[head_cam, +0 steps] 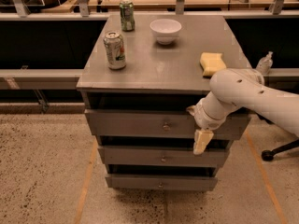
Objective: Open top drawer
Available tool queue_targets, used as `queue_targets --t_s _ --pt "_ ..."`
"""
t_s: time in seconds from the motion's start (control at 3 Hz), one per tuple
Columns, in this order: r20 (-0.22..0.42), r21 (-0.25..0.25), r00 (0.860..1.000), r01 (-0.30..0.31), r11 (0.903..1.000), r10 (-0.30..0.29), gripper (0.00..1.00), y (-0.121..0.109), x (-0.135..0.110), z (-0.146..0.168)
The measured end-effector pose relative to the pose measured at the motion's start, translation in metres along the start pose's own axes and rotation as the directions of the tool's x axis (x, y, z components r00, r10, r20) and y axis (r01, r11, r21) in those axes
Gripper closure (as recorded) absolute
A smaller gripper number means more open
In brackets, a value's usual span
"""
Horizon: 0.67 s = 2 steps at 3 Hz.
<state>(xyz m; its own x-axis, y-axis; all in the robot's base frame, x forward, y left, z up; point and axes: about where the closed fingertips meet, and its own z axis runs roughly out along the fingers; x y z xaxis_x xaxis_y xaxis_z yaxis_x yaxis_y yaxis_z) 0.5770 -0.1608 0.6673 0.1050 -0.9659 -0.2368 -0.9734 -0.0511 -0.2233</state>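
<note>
Item: top drawer [135, 124], uppermost of three, apparently not yet pulled out; knob [166, 124] at centre.
Gripper [202, 141]: at 4 o'clock of the knob, over the panel's lower edge (spread; whether closing, cannot tell).
Hazards: missing the knob and snagging the middle drawer [140, 157]; a jerk toppling the can [115, 50] at the top's 10 o'clock.
</note>
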Motion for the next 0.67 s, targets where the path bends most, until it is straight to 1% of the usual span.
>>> queue_targets --t_s 0.33,0.67 --pt "0.007 -0.013 1.000 -0.017 0.9998 0.017 0.40 0.000 0.003 0.002" --pt "0.003 -0.036 0.999 -0.037 0.9987 0.038 0.62 0.011 0.000 -0.013"
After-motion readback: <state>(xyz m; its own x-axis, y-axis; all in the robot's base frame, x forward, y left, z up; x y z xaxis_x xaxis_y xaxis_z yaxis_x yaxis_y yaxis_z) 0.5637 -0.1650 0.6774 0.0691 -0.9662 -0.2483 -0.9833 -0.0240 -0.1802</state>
